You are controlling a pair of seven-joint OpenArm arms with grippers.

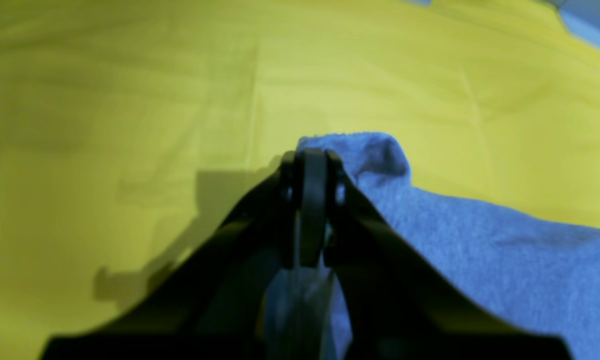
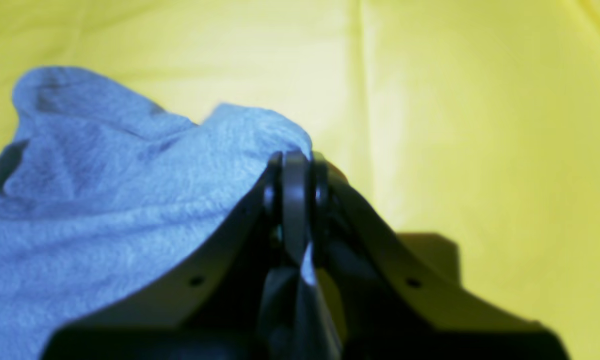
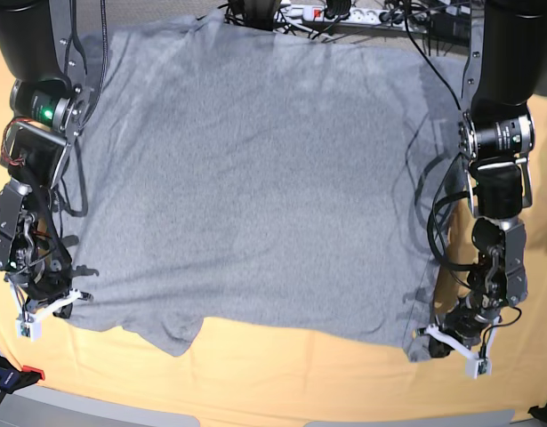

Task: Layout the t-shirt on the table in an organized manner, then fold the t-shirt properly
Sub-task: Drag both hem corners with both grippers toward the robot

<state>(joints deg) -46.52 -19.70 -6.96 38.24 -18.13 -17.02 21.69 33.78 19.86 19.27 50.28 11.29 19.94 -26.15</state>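
Observation:
The grey t-shirt (image 3: 255,178) lies spread wide and mostly flat on the yellow-orange table (image 3: 282,369), plain side up. My left gripper (image 3: 436,341) is at the shirt's near corner on the right of the base view. In the left wrist view my left gripper (image 1: 310,156) is shut on a raised fold of the t-shirt (image 1: 480,250). My right gripper (image 3: 67,305) is at the near corner on the left. In the right wrist view my right gripper (image 2: 295,159) is pinched shut on the edge of the t-shirt (image 2: 105,200), which bunches up there.
A power strip with cables (image 3: 344,12) runs along the table's far edge behind the shirt. A strip of bare cloth (image 3: 282,391) lies between the shirt's near hem and the front edge. A dark object with red (image 3: 8,375) sits at the near left corner.

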